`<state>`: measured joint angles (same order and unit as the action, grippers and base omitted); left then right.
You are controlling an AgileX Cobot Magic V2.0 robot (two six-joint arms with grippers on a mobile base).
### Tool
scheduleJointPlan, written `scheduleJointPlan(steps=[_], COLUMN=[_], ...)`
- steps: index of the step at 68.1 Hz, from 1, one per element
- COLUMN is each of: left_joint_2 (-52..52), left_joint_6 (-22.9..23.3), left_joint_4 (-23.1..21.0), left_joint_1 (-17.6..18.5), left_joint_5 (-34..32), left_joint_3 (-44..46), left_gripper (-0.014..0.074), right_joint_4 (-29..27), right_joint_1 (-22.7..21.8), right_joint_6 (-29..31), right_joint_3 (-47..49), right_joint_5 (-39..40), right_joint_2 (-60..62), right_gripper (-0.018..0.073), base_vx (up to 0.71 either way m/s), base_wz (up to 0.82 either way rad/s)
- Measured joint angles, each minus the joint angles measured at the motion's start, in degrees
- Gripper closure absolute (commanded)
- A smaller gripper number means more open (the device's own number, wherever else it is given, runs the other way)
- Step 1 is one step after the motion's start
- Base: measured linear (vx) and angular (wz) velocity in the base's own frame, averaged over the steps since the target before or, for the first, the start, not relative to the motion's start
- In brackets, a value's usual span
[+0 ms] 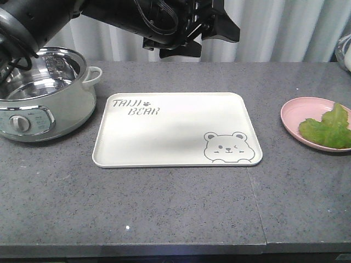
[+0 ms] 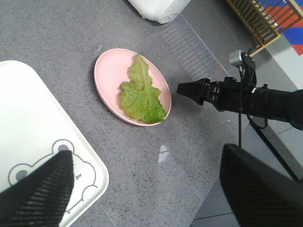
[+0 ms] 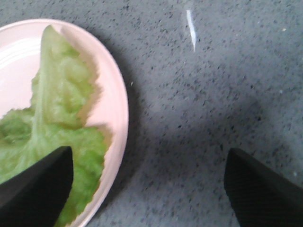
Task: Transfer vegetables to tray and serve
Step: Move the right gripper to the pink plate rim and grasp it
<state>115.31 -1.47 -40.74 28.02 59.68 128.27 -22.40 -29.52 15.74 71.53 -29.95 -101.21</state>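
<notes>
The crinkled green lettuce leaf point(image 2: 141, 97) lies on a round pink plate point(image 2: 108, 71), apart from the flat cream-white bear tray point(image 1: 175, 129). Only the left wrist view shows the whole leaf. The right gripper point(image 3: 149, 189) hovers over the plate's rim with jaws spread. The left gripper point(image 2: 147, 196) is spread too.

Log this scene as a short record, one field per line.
vegetables: green lettuce lying on the pink plate
tray: cream, bear print, mid-counter, no lettuce on it
cooking pot: beside the tray, no lid on
left gripper: open, holding nothing
right gripper: open, at the plate's edge, holding nothing
surface: grey speckled counter
task state: transfer not yet begun
</notes>
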Motion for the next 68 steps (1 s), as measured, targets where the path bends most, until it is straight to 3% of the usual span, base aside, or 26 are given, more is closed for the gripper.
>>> scheduleJointPlan(steps=[20, 56, 68], left_joint_2=[0.0, 0.0, 0.0], left_joint_6=[0.0, 0.1, 0.1], left_joint_4=[0.0, 0.0, 0.0], left_joint_1=[0.0, 0.0, 0.0], left_joint_5=[0.0, 0.0, 0.0], left_joint_3=[0.0, 0.0, 0.0], left_gripper=[0.0004, 0.0004, 0.0004], right_joint_4=[-0.1, -0.4, -0.4], right_joint_1=[3.5, 3.6, 3.6], right_joint_6=[4.2, 4.3, 4.4], right_joint_3=[0.0, 0.1, 0.4], right_joint_5=[7.2, 12.2, 13.4], right_joint_2=[-4.7, -9.2, -9.9], right_gripper=[-0.0039, -0.0029, 0.0062], base_vx=[0.00, 0.00, 0.00], base_wz=[0.00, 0.00, 0.00])
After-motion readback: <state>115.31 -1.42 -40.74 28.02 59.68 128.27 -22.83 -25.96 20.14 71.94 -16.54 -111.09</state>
